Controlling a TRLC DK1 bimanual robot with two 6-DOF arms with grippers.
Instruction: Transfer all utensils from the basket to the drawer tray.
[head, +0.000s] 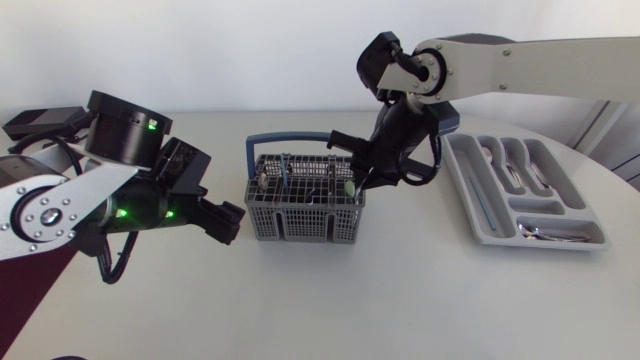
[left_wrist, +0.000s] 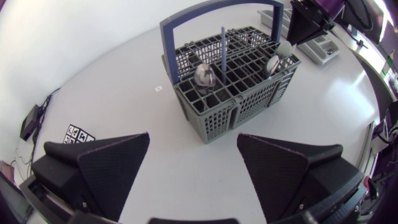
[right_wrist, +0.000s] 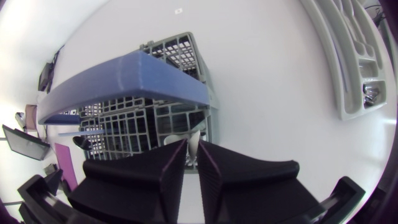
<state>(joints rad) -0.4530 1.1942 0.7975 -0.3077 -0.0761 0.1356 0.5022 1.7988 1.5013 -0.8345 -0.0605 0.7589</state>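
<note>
right gripper (right_wrist: 191, 155): clamped narrow on a pale utensil (right_wrist: 193, 142), poised over the end of the basket (right_wrist: 174, 50) nearest the drawer tray (right_wrist: 351, 62)
right fingers (right_wrist: 149, 171): pressed on the pale utensil from two sides, with only a thin slit left between them
pale utensil: stood upright in that slit, lower part down inside a basket cell; kind of utensil not to be told
basket: sat directly under and ahead of the right gripper, grey and gridded, upright on the table (head: 400, 300)
blue handle (right_wrist: 124, 81): arched across the basket just ahead of the right fingers, apart from them
drawer tray: lay off to the side of the right gripper, well apart from the basket, grey, split into long compartments plus one cross compartment
tray cutlery (head: 538, 232): rested in the drawer tray's compartments, metal, well apart from both grippers
left gripper (left_wrist: 193, 168): spread wide, held nothing, hung well above the table short of the basket
left fingers (left_wrist: 112, 165): flanked bare tabletop, touched nothing
spoon (left_wrist: 204, 76): stood bowl-up in a basket cell ahead of the left gripper, at the basket's nearer end
blue rod (left_wrist: 222, 50): rose upright just beside that spoon
second spoon (left_wrist: 273, 62): stood at the basket's end farthest from the left gripper, just beside the pale utensil under the right gripper
table: white, spread under both grippers
</note>
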